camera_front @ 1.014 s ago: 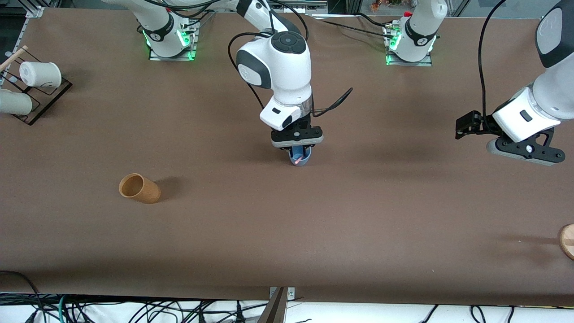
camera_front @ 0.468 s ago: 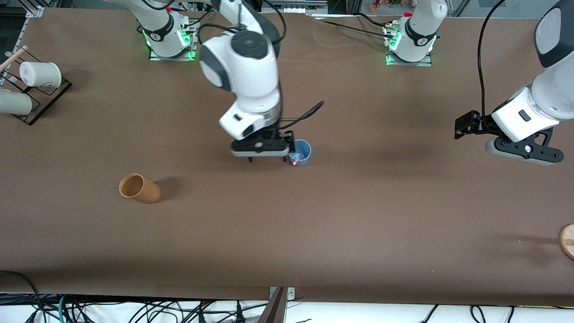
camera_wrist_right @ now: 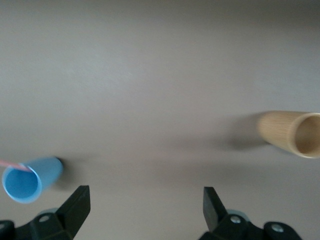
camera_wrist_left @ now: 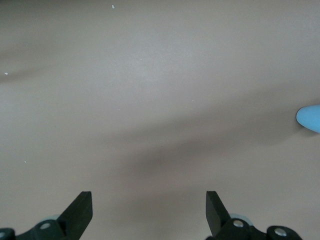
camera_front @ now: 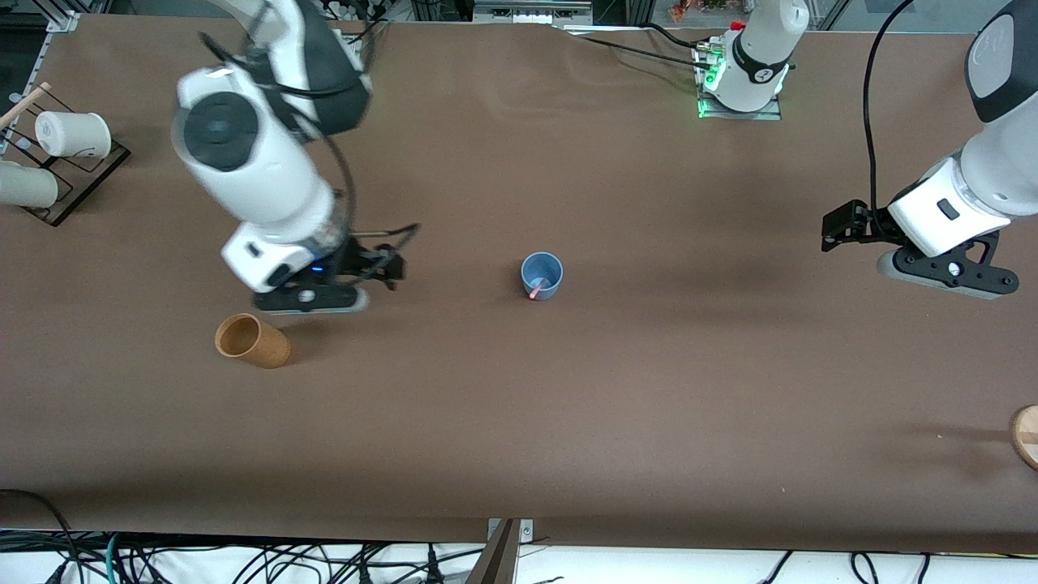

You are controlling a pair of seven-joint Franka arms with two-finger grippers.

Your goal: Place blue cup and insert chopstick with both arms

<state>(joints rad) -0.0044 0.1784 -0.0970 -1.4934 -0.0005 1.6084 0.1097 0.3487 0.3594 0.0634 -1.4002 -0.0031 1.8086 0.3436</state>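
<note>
Brown matting covered the long counter (camera_front: 649, 405) when I looked from the front. At its middle stood the small matte blue cup (camera_front: 542, 276), upright, with the thin pink chopstick (camera_front: 536, 289) leaning inside it, its tip poking over the rim. Toward the right arm's end, a tan wooden-looking cup (camera_front: 252, 341) stood upright, nearer the front camera than the blue cup. The right end effector (camera_front: 312, 302) hung in the air just above the tan cup, holding nothing. The left end effector (camera_front: 945, 276) waited over bare matting at the left arm's end, well apart from the cups. Two white cups (camera_front: 71, 134) sat on a black rack at the right arm's end.

From the left wrist, the left end effector (camera_wrist_left: 149, 212) showed its black fingers (camera_wrist_left: 80, 210) spread wide with nothing between them, and a sliver of the blue cup (camera_wrist_left: 310, 117) showed at the edge.

From the right wrist, the right end effector (camera_wrist_right: 145, 207) was likewise spread and empty over matting, with the blue cup (camera_wrist_right: 30, 177) and chopstick (camera_wrist_right: 12, 164) to one side and the tan cup (camera_wrist_right: 292, 132) to the other.
</note>
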